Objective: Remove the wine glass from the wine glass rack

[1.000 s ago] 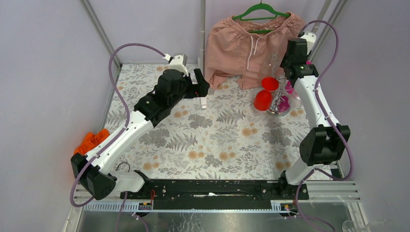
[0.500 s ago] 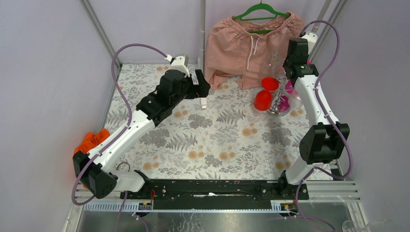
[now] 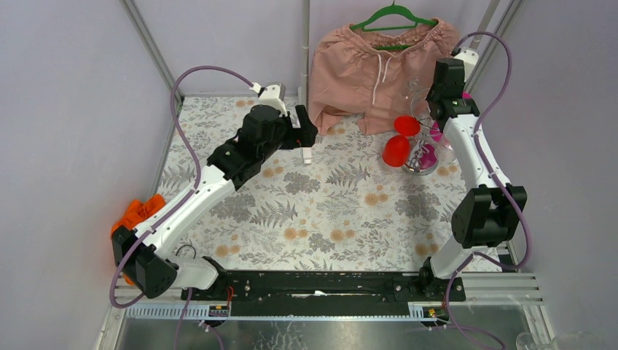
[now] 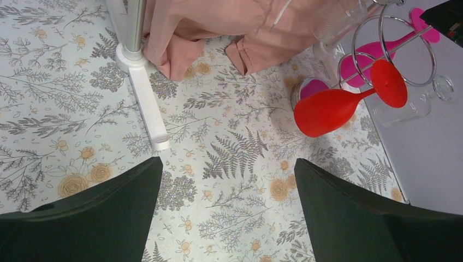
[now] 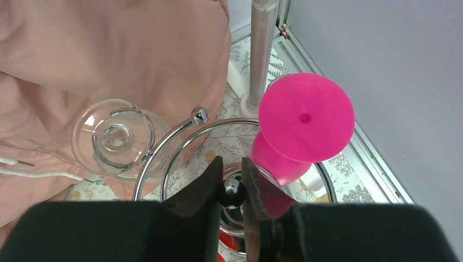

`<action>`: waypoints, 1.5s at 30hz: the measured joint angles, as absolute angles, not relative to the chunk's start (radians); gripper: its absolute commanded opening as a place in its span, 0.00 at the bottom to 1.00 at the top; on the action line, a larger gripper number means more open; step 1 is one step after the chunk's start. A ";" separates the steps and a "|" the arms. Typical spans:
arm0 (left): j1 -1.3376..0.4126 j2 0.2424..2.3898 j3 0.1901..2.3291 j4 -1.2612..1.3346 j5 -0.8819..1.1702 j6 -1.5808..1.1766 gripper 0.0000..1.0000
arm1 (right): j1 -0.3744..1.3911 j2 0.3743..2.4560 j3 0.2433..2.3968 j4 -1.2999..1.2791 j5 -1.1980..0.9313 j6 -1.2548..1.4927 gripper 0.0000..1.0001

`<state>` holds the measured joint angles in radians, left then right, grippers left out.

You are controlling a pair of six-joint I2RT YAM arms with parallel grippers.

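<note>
Floral-patterned table (image 3: 328,211), carrying all items. A pink garment (image 3: 372,65) on a green hanger (image 3: 393,14) hangs at the far edge. The left arm (image 3: 204,182) reaches toward the table's far middle. Its left gripper (image 4: 226,169) has the jaws spread wide, with nothing between them. The right arm (image 3: 474,160) extends to the far right corner, with the right gripper (image 5: 231,161) above the wine glass rack (image 3: 420,166). Its jaws are nearly closed, and the post's chrome knob (image 5: 232,189) shows in the slit; contact cannot be told. On the rack hang a red wine glass (image 4: 327,109), tilted with its bowl low, a pink wine glass (image 5: 306,117) and a clear wine glass (image 5: 114,136).
</note>
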<state>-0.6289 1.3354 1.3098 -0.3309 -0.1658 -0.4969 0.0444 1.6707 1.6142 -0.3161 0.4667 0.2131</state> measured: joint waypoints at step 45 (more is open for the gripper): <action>-0.629 1.343 1.309 -0.327 -0.176 -0.498 0.93 | 0.163 1.450 1.411 -0.309 0.240 0.214 0.00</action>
<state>-0.6289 1.3434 1.3094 -0.3275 -0.1764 -0.4976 0.1635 1.4498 1.4113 -0.3092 0.2398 0.2142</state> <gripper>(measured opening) 0.924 0.230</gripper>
